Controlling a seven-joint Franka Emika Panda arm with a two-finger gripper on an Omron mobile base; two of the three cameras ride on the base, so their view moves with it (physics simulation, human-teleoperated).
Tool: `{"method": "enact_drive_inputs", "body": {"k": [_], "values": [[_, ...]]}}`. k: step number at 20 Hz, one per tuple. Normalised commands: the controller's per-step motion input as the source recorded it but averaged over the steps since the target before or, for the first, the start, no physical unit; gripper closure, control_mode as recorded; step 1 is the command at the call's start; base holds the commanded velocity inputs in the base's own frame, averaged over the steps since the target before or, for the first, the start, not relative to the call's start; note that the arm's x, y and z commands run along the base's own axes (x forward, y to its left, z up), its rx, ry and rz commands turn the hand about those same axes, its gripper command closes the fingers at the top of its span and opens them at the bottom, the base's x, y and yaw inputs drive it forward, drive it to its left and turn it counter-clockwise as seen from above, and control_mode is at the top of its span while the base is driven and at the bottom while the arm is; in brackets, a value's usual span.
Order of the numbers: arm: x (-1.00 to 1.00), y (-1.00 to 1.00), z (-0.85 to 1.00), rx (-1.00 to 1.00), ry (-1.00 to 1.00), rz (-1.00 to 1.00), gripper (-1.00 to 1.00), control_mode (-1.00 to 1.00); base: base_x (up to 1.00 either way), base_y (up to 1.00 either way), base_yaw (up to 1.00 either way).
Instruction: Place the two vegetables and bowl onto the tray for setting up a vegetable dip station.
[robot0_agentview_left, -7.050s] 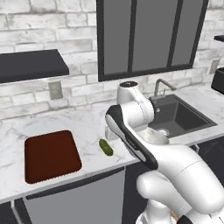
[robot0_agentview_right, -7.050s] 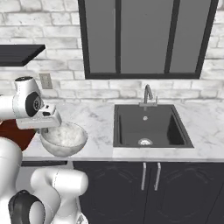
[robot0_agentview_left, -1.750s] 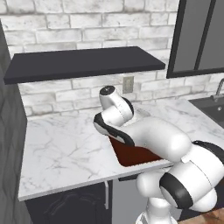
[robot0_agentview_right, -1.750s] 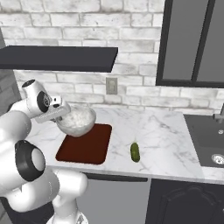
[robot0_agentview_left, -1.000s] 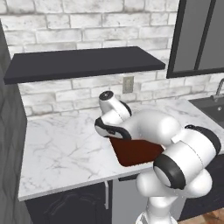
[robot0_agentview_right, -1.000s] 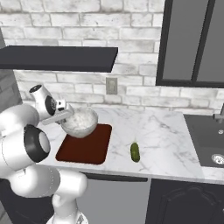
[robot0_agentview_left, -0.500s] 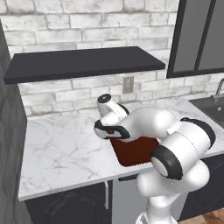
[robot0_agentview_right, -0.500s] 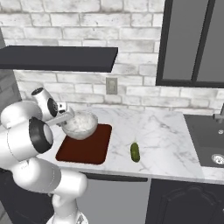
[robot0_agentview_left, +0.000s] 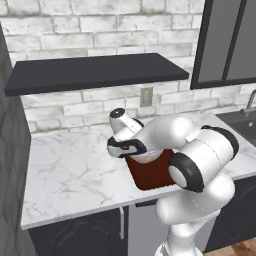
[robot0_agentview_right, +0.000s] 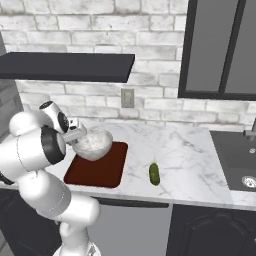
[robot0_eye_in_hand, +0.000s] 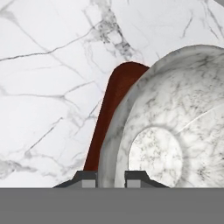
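1. The counter (robot0_agentview_right: 190, 150) carries everything. On it lies the tray (robot0_agentview_right: 107, 172), and the bowl (robot0_agentview_right: 94, 143) hangs over the tray's far part, at about 12 o'clock from the tray's middle in the right base view.
2. Over the last couple of seconds the bowl has moved only a little, staying just above the tray (whether it touches the tray yet I cannot tell). I judge the bowl step nearly done; what remains is setting down and letting go.
3. The gripper (robot0_eye_in_hand: 111, 178) is clamped on the bowl's rim; in the hand view one dark fingertip sits outside the wall and the other inside, with the rim between them.
4. The hand view shows that grip, plus a sliver of tray at 10 o'clock from the bowl's middle. The left base view cannot show the grip.
5. The right base view shows the cucumber (robot0_agentview_right: 154, 173) lying on the marble at 3 o'clock from the tray, well apart from it (still to be fetched).
6. The left base view mostly shows the arm hiding the bowl, with the tray's near corner at 6 o'clock below the wrist.
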Motion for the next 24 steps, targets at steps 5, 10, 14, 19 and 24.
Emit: {"method": "enact_drive_inputs", "body": {"k": [5,10,14,19,24], "values": [[0.1,0.0,-0.07,-0.03,0.0,0.0,1.0,-1.0,0.0,0.0,0.0],[0.15,0.0,-0.1,-0.03,0.0,0.0,1.0,-1.0,0.0,0.0,0.0],[0.16,0.0,-0.04,-0.01,-0.04,0.0,1.0,-1.0,0.0,0.0,0.0],[0.13,0.0,-0.01,0.0,0.0,0.0,1.0,-1.0,0.0,0.0,0.0],[0.13,0.0,-0.03,0.0,0.0,0.0,1.0,-1.0,0.0,0.0,0.0]]}}
